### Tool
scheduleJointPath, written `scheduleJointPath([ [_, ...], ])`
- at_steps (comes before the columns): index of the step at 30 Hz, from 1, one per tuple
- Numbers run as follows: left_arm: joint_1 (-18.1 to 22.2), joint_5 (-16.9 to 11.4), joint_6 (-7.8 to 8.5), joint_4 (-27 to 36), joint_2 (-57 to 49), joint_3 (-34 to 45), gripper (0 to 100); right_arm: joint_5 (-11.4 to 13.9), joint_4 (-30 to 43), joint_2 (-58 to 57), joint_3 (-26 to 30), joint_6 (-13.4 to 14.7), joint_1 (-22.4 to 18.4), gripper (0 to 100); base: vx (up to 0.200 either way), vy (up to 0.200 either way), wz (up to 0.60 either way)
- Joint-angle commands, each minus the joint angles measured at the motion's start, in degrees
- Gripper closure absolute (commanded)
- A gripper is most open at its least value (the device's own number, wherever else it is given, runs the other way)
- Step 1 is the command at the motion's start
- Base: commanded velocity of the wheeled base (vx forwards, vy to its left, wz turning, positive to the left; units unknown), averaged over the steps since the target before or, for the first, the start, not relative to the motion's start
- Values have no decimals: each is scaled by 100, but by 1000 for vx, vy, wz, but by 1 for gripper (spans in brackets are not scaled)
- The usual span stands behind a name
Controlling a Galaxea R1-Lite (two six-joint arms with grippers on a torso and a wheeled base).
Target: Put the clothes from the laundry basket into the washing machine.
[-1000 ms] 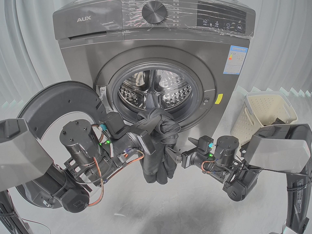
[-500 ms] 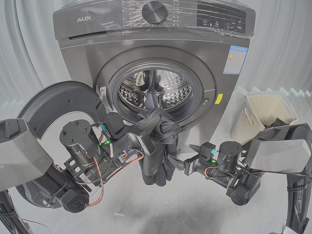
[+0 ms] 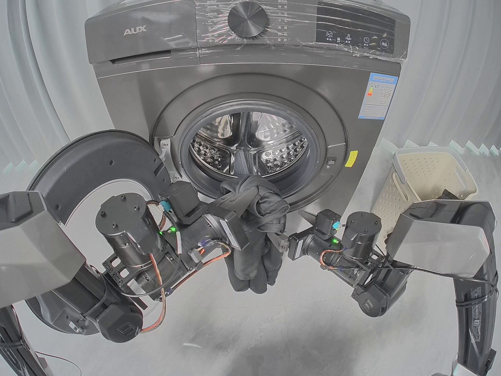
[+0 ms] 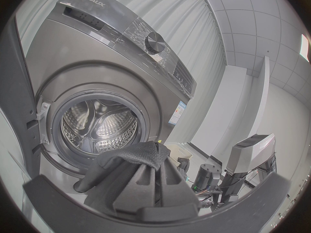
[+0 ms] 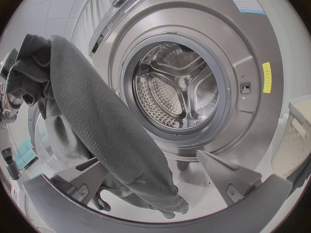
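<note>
A black garment [image 3: 258, 225] hangs in a bunch in front of the lower rim of the washing machine's open drum [image 3: 250, 142]. My left gripper [image 3: 245, 199] is shut on its top fold; the cloth drapes over the fingers [image 4: 142, 182]. My right gripper [image 3: 294, 231] is open beside the garment's lower half, at its right side. In the right wrist view the garment [image 5: 97, 120] hangs between the spread fingers [image 5: 223, 172], lying against one of them. The drum [image 5: 176, 88] looks bare inside.
The round door [image 3: 88, 168] stands swung open to the left, behind my left arm. A cream laundry basket [image 3: 428, 176] sits on the floor to the right of the washing machine [image 3: 156, 95], with something dark at its rim, partly hidden by my right arm.
My right gripper has risen and moved left to the garment, whose lower end is pushed up a little. The left gripper holds still.
</note>
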Motion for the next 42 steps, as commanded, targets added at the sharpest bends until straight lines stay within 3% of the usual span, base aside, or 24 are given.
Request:
scheduleJointPath([
  [1, -9, 1, -1, -1, -3, 24, 100, 24, -6, 43, -46, -1, 4, 0, 0, 0, 0],
  [6, -9, 1, 8, -1, -3, 24, 100, 217, -14, 60, -55, 8, 12, 0, 0, 0, 0],
  [7, -1, 1, 8, -1, -3, 24, 100, 235, -14, 86, -64, 8, 21, 100, 0, 0, 0],
  [15, 52, 1, 8, -1, 50, 16, 100, 288, -23, -98, 200, 17, -5, 100, 0, 0, 0],
  [28, 52, 1, 8, -1, 67, 33, 100, 296, -23, -1636, 1562, 25, -93, 100, 0, 0, 0],
  [35, 61, -8, 122, -10, -29, 103, 100, 94, -14, -2102, 2133, 52, -172, 100, 0, 0, 0],
  [42, 140, 10, 192, -10, -328, 437, 100, 165, -14, -2278, 2459, 69, -366, 100, 0, 0, 0],
])
